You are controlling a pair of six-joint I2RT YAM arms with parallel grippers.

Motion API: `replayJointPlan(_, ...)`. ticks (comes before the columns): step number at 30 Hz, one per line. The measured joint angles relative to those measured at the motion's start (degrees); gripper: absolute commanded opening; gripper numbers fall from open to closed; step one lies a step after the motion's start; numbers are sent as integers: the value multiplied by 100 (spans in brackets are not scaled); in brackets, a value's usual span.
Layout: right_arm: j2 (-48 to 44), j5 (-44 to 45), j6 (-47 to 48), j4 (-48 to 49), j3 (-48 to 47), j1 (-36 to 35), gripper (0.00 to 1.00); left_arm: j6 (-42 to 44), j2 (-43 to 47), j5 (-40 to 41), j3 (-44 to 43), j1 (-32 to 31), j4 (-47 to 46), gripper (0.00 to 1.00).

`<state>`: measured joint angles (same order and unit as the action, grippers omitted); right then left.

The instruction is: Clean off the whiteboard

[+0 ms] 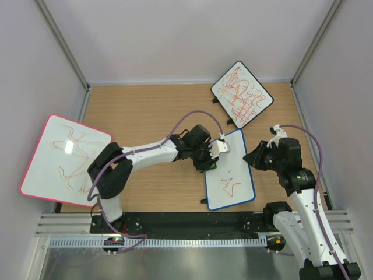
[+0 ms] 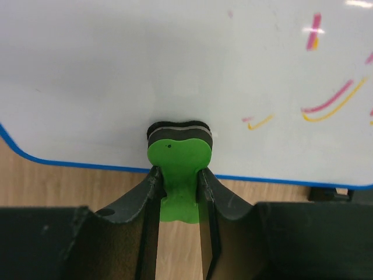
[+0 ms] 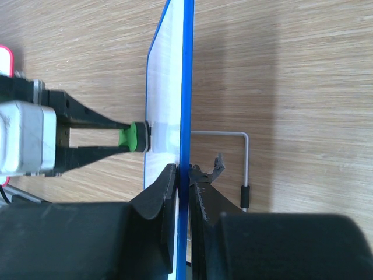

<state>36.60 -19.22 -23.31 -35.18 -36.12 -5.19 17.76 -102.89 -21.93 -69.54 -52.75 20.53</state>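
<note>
Wooden table (image 1: 151, 111): left pincer (image 2: 178, 175) presses green eraser (image 2: 178, 153) on whiteboard (image 2: 116, 70).

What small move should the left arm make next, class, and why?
Probably slide the green eraser, gripped in the left gripper and pressed on the whiteboard, sideways toward the red and yellow strokes: those are unwiped, and the right gripper clamps the board's blue edge to steady it.

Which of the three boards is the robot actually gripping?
The blue-framed whiteboard in the middle: the right gripper clamps its edge; the pink-framed board and black-framed board stand untouched.
</note>
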Motion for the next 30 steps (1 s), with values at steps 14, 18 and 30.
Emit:
replayJointPlan(14, -13, 59, -2, -7, 0, 2, 1, -4, -468, 647, -643, 0, -79, 0)
replayJointPlan(18, -24, 44, -9, 0, 0, 0, 1, 151, -256, 846, -221, -11, -232, 0)
replayJointPlan(30, -24, 22, -17, -4, 0, 0, 1, 348, -94, 1027, 26, -140, -402, 0)
